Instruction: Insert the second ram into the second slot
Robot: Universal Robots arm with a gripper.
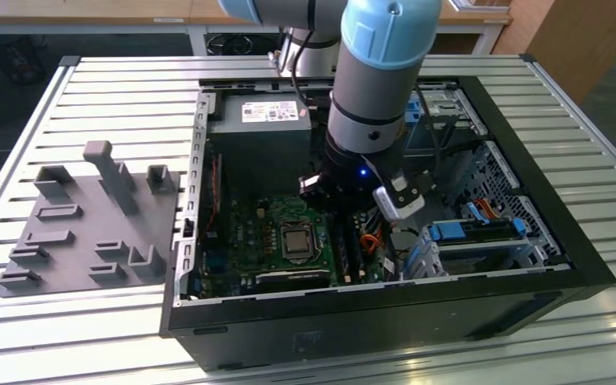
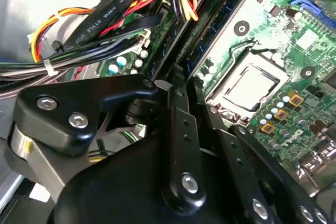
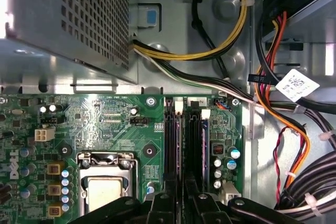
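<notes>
Pincer (image 3: 181,205) over motherboard (image 3: 105,124) slots — second ram (image 2: 218,22) below

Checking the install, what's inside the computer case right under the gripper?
Under the gripper lie the motherboard's memory slots, with a blue module in one; the processor socket sits beside them. The slots' near ends are covered.

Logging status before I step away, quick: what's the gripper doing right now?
Gripper: fingers close together over the RAM slots on the motherboard; whether they clamp the second ram cannot be told.
</notes>
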